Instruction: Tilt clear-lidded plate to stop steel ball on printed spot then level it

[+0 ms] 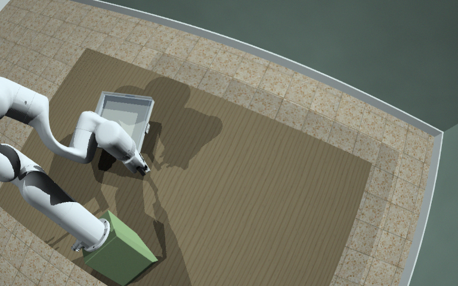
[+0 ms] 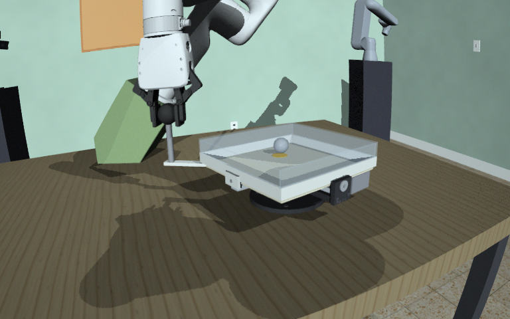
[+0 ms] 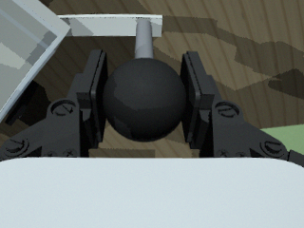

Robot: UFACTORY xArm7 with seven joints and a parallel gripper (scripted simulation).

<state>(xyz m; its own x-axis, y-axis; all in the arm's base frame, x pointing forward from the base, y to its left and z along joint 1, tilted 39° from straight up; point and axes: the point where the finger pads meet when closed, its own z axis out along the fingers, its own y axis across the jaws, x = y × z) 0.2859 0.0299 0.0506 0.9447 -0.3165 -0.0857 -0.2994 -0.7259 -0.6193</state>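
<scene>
The white arm bends down, its hand [image 2: 167, 113] pointing straight downward, fingers clamped on a black knob [image 3: 144, 99]

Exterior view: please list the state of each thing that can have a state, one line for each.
gripper: jaws shut on the black knob.
steel ball: just behind the yellow spot.
plate: near level, exact tilt unclear.
clear lid: in place, closed.
</scene>
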